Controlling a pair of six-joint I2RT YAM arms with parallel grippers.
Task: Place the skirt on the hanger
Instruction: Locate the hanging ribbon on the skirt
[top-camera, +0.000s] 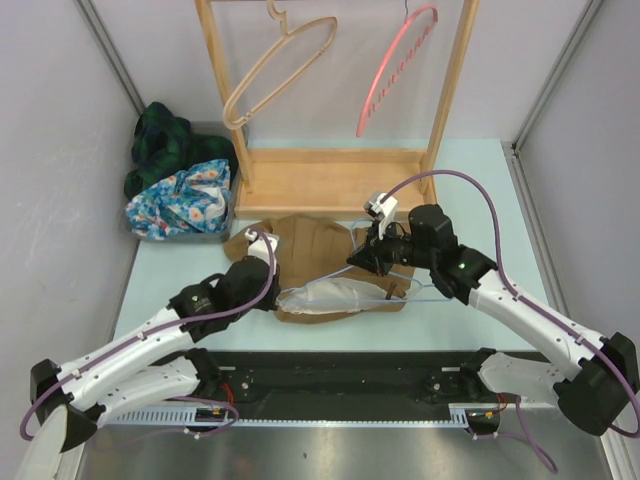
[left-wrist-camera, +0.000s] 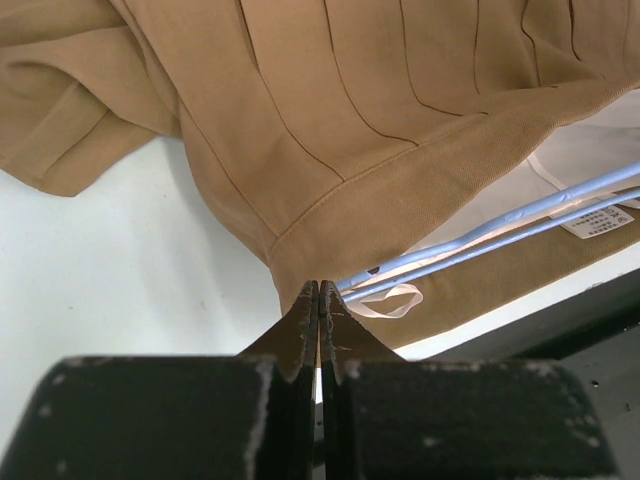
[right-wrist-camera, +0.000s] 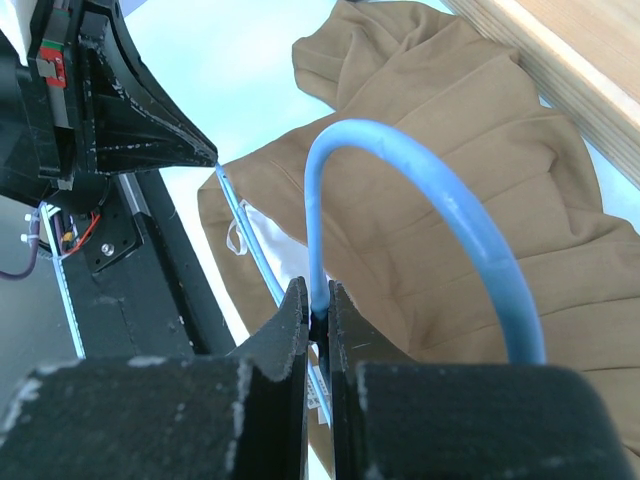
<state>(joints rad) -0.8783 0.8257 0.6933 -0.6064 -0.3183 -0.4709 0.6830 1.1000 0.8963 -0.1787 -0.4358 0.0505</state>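
Note:
The tan pleated skirt (top-camera: 315, 245) lies crumpled on the table in front of the rack, its white lining (top-camera: 330, 295) showing at the near opening. A light blue hanger (top-camera: 405, 290) lies with its bars running into that opening. My left gripper (top-camera: 272, 290) is at the skirt's near left edge. In the left wrist view its jaws (left-wrist-camera: 319, 290) are pressed together on the end of the hanger, where the bars meet. My right gripper (right-wrist-camera: 320, 300) is shut on the stem of the hanger's hook (right-wrist-camera: 316, 220), above the skirt (right-wrist-camera: 450, 200).
A wooden rack (top-camera: 330, 180) stands behind the skirt, with a wooden hanger (top-camera: 275, 65) and a pink hanger (top-camera: 395, 70) hung on it. A bin of bunched clothes (top-camera: 180, 190) sits at the back left. A black rail (top-camera: 340, 375) runs along the near edge.

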